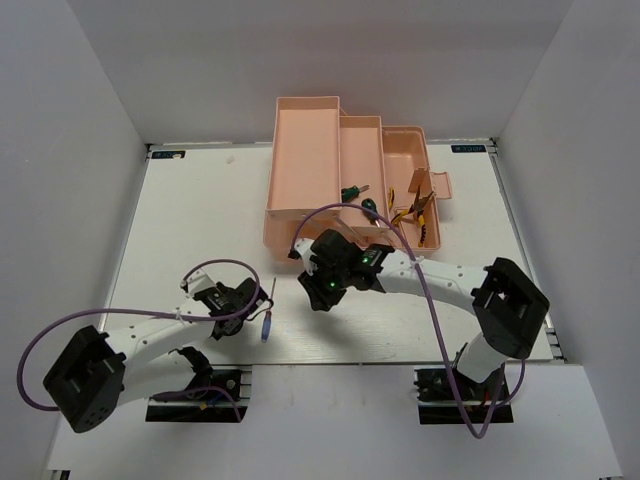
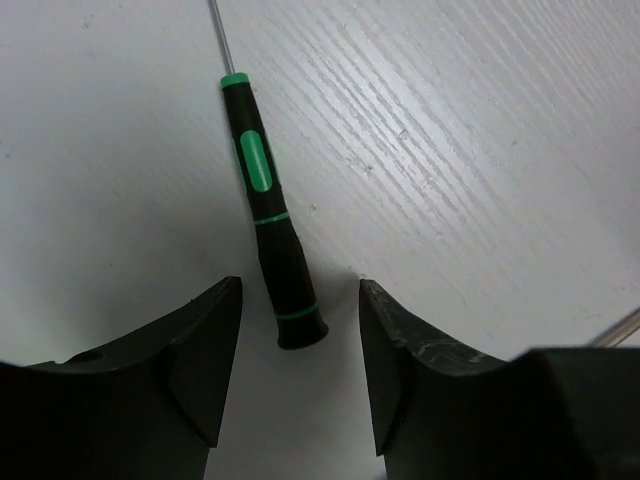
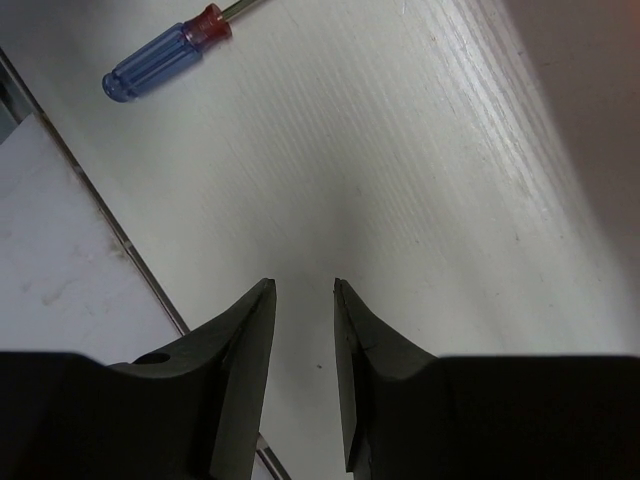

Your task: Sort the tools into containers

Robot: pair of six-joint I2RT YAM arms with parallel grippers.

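A slim black screwdriver [image 2: 270, 215] with green bands lies on the white table. The butt of its handle sits between the fingers of my left gripper [image 2: 300, 290], which is open and not touching it. In the top view the left gripper [image 1: 243, 297] hides this tool. A blue-handled screwdriver [image 1: 266, 327] lies just right of it and also shows in the right wrist view [image 3: 165, 55]. My right gripper [image 3: 304, 285] is open and empty over bare table [image 1: 322, 297]. The pink toolbox [image 1: 300, 150] holds two green screwdrivers [image 1: 350, 191] and two yellow-and-black pliers [image 1: 415, 210].
White walls enclose the table on the left, right and back. The table's front edge [image 1: 330, 362] runs just behind the arm bases. Purple cables [image 1: 340, 210] loop over both arms, the right one close to the toolbox front.
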